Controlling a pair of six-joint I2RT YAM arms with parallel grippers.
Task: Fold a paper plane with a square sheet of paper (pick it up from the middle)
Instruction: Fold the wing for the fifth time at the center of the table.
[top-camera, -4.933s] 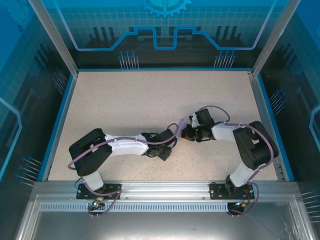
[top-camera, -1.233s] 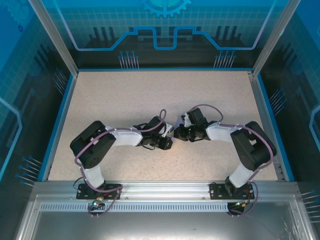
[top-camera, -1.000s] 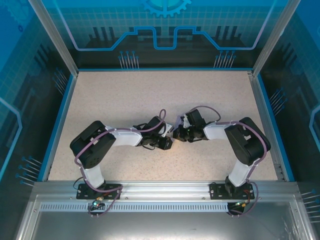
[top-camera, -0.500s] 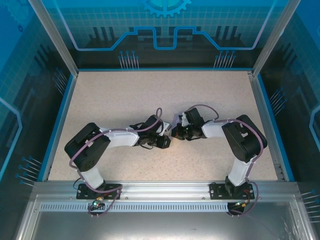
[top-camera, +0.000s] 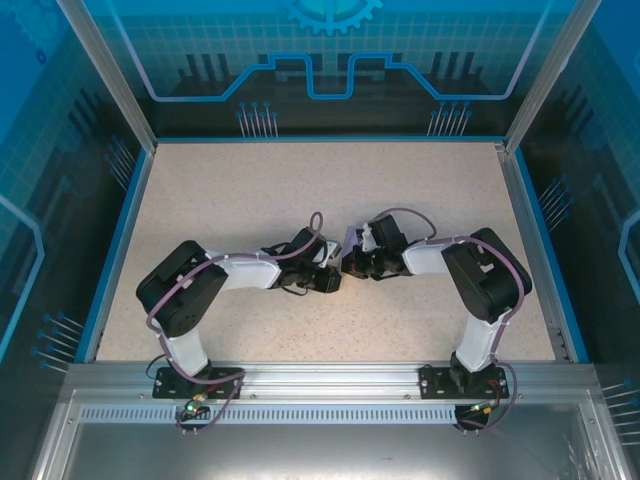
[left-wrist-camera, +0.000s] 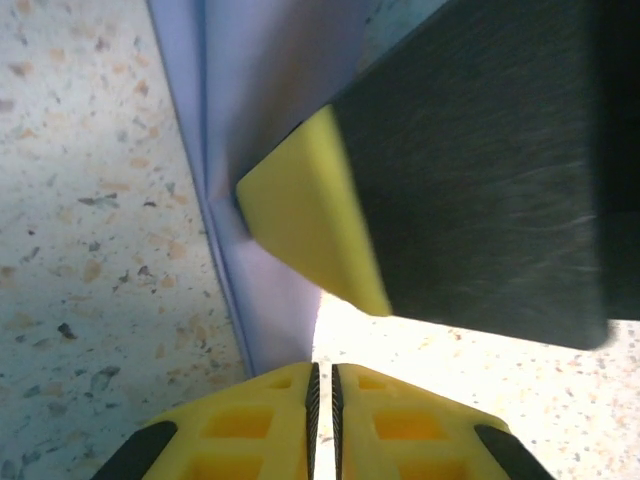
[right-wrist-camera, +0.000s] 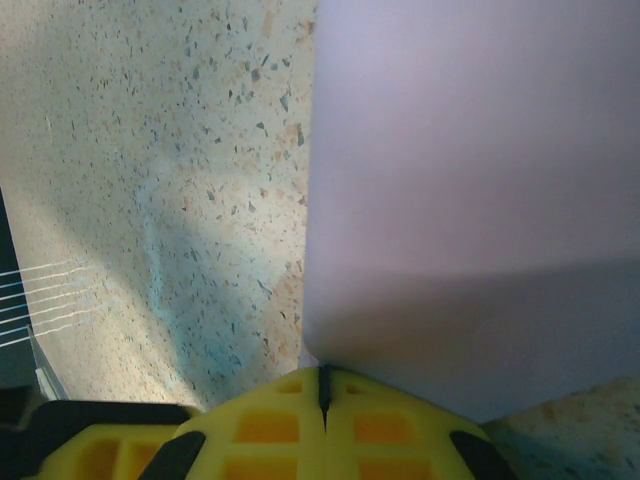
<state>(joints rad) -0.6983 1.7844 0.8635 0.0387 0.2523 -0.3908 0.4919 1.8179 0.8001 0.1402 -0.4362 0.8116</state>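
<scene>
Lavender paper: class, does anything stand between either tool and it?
Nothing visible does. The left tool is still part open at an edge of the lavender paper and the right tool is shut on the paper, so no gap is left to block. The two tools sit close together over the speckled table.

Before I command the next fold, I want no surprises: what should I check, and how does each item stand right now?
1. Left end effector shut on the paper: not ok, still part open.
2. Right end effector shut on the paper: ok.
3. Room between the two end effectors: not ok, they nearly touch.
4. Paper lifted off the table: cannot tell.
5. Crease straight: cannot tell, mostly hidden.
</scene>
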